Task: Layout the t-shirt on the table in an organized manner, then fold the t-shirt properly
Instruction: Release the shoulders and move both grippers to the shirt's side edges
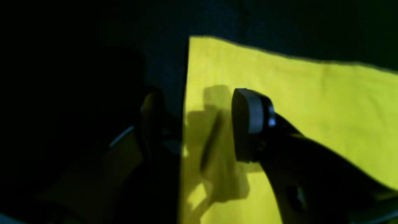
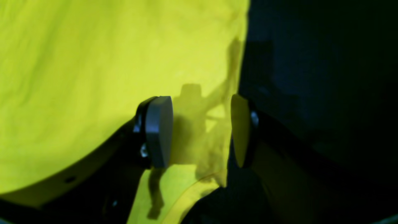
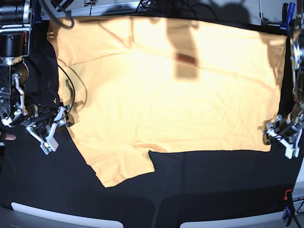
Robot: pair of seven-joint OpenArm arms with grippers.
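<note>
1. I see the large plain pale orange-yellow cloth t-shirt (image 3: 171,90) spread flat across the wide tabletop covered in wrinkled black cloth (image 3: 213,190).
2. My left claw (image 3: 283,141) hangs at the shirt's corner, on the base view's right, jaws spread, 1 finger over cloth, 1 over tabletop.
3. My right claw (image 3: 53,132) sits at the shirt's opposite edge near a sleeve, jaws apart, straddling that edge, gripping nothing.
4. Both arms reach low toward the tabletop.
</note>
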